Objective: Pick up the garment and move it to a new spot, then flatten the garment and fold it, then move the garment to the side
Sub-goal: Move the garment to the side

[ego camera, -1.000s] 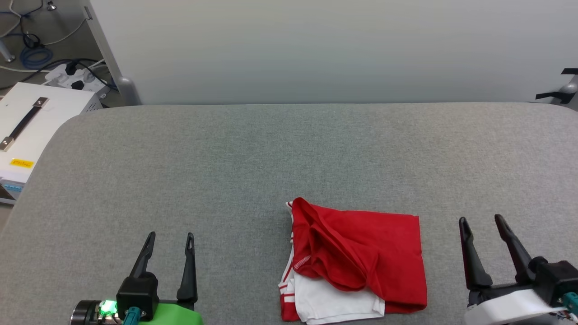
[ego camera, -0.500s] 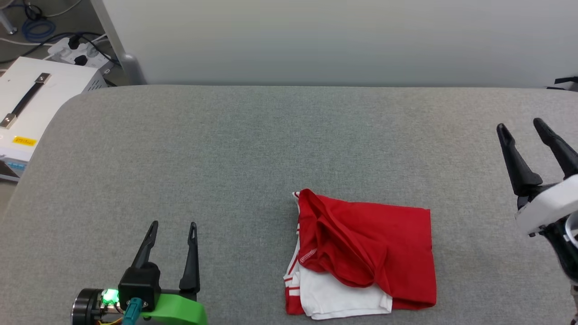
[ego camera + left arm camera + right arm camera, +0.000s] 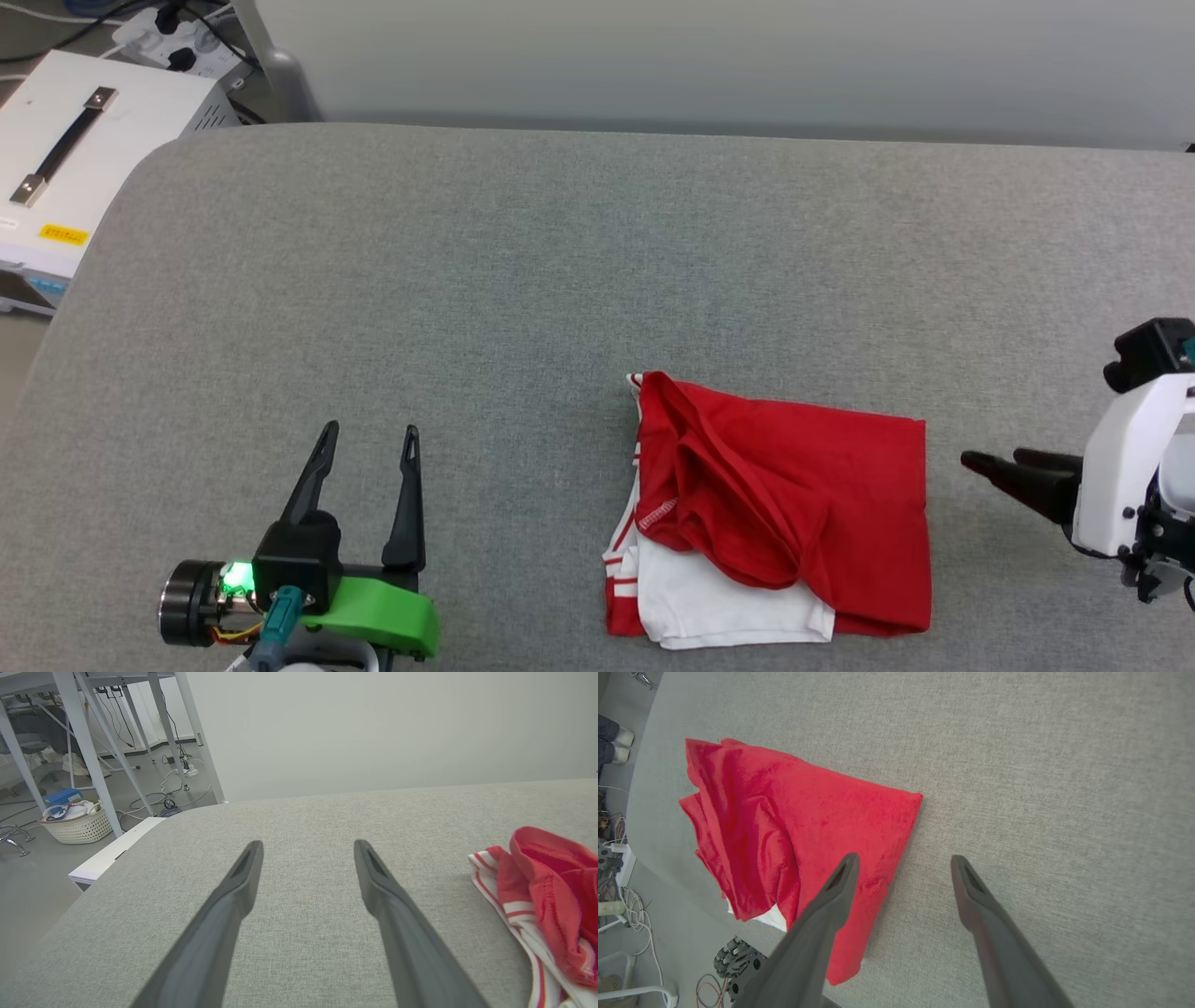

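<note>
**Task progress.** The grey padded table carries the garment, right of centre and near the robot's edge. It lies as a compact, roughly rectangular packet, red side up. A white sleeve and striped trim show at its near-left corner, and the left edge is bunched. Judged from this, the relocating, flattening and folding steps look complete (if untidily). The final move to the side appears to remain.

The right gripper points in from just beside the packet's right edge with its jaws spread and nothing held. In the right wrist view one finger overlaps the red cloth and the other the bare table. Contact with the cloth cannot be judged. The left gripper sits well to the garment's left, likewise spread and empty.

**Containers.** A white case with a black handle stands off the table's left end, closed, so its contents are hidden. A pale woven basket on the floor holds blue and white items too small to identify.
</note>
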You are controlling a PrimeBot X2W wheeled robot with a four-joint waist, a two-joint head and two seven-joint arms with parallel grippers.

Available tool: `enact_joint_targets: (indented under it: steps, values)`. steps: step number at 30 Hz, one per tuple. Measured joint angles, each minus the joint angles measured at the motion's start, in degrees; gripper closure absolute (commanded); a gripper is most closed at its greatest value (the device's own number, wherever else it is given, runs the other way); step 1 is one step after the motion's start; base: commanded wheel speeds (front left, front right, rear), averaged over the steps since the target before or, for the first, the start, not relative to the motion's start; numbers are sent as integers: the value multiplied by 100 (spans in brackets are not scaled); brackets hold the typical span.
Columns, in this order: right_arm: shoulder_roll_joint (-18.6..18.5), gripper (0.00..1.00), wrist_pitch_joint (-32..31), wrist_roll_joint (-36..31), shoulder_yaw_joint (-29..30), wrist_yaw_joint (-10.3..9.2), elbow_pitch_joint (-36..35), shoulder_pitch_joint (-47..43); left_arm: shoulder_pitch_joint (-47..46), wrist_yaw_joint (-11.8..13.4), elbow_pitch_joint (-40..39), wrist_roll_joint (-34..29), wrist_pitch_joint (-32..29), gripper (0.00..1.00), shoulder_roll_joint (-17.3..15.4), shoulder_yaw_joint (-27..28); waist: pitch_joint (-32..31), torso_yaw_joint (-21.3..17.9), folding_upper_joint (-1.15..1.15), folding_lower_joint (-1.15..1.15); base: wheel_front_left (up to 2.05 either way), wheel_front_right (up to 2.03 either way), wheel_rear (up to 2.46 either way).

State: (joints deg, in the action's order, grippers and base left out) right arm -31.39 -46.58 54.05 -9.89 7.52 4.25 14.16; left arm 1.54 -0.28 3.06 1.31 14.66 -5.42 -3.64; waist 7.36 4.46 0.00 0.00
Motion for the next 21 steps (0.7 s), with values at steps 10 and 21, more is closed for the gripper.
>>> enact_joint_targets:
  steps: [10, 21]
  values:
    - [265, 0, -154, 309, -338, 0, 349, -125, -218, -51, -12, 1, 0, 0, 31, -81, 374, 190, 0, 0, 0, 0, 0]
    - [419, 0, 282, 425, -1102, 1, 883, 195, -438, -107, 0, 24, 0, 0, 55, -141, 714, 385, 0, 0, 0, 0, 0]
